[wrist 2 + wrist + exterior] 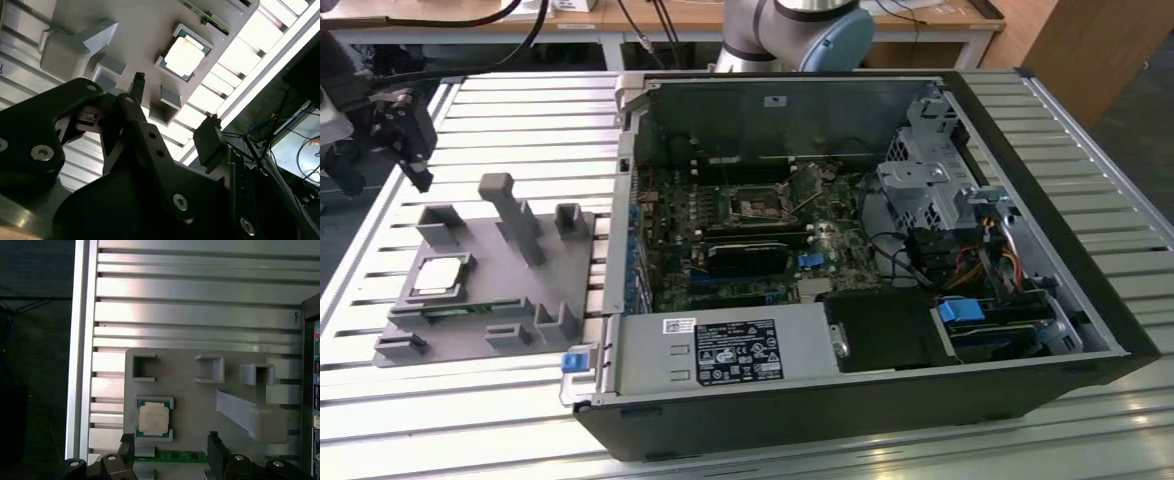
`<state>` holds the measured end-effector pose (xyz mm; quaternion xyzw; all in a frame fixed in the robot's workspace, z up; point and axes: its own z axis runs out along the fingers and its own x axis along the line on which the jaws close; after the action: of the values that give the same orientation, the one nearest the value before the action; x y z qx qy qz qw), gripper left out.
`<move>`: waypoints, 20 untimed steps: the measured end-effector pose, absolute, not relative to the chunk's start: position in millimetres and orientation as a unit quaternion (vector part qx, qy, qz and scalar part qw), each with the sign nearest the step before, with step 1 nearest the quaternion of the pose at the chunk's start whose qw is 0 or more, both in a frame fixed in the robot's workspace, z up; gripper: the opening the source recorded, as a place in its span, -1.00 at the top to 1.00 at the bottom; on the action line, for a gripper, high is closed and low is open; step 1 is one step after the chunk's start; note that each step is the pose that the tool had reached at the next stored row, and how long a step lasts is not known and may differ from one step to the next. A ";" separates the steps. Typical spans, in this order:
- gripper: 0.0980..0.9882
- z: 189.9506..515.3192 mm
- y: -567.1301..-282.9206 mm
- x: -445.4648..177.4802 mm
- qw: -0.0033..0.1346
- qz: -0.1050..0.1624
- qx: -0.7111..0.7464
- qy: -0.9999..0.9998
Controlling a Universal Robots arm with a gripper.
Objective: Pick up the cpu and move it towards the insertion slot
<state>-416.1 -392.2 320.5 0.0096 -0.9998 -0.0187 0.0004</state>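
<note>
Silver slats, and my hand up in the air near the chip.
The slatted metal bench (520,90) carries the open black computer case (881,410) and, just beside it, a grey tray (500,280). My gripper (170,437) hangs above the bench by the tray's edge farthest from the case, with its fingers spread wide and nothing between them. The insertion slot (758,207) sits inside the case, on the green board. The cpu (153,420) lies flat in a pocket near that same far tray edge.
</note>
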 end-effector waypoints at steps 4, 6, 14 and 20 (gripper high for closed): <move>-0.37 316.6 -392.4 -416.9 0.000 -0.019 0.010 -1.000; -0.37 315.1 -392.4 -417.0 0.000 -0.019 0.010 -1.000; -0.37 309.8 -392.6 -417.5 0.000 -0.019 0.010 -1.000; -0.37 307.3 -392.6 -417.5 0.000 -0.019 0.010 -1.000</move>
<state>-417.5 -392.6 307.3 0.0097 -0.9998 -0.0187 0.0005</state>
